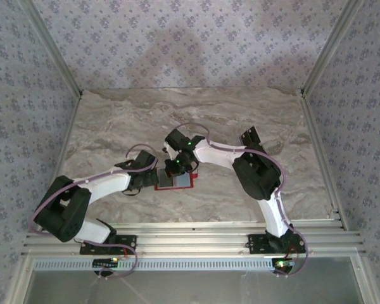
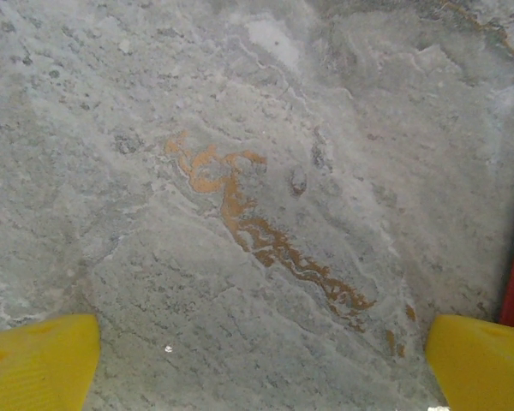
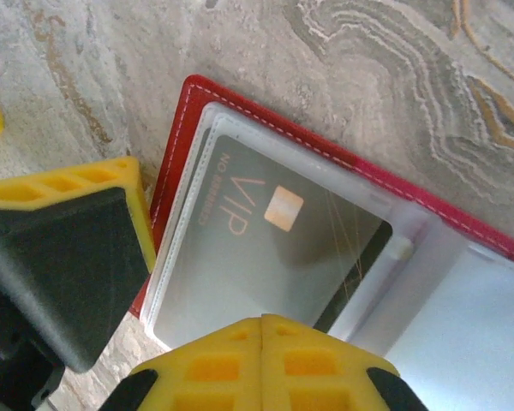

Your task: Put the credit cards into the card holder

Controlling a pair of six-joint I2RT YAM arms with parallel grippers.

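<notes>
One credit card (image 3: 265, 248) sits in the open card holder (image 3: 173, 154) on the desk (image 1: 114, 126); right gripper (image 3: 261, 342) pressed together at the card's edge, left gripper (image 2: 261, 360) spread alongside; remaining cards cannot be judged

The whole tabletop (image 1: 114, 126) is viewed from above and behind; both wrist views are held close, and the card holder (image 3: 171, 154) is shared.
</notes>
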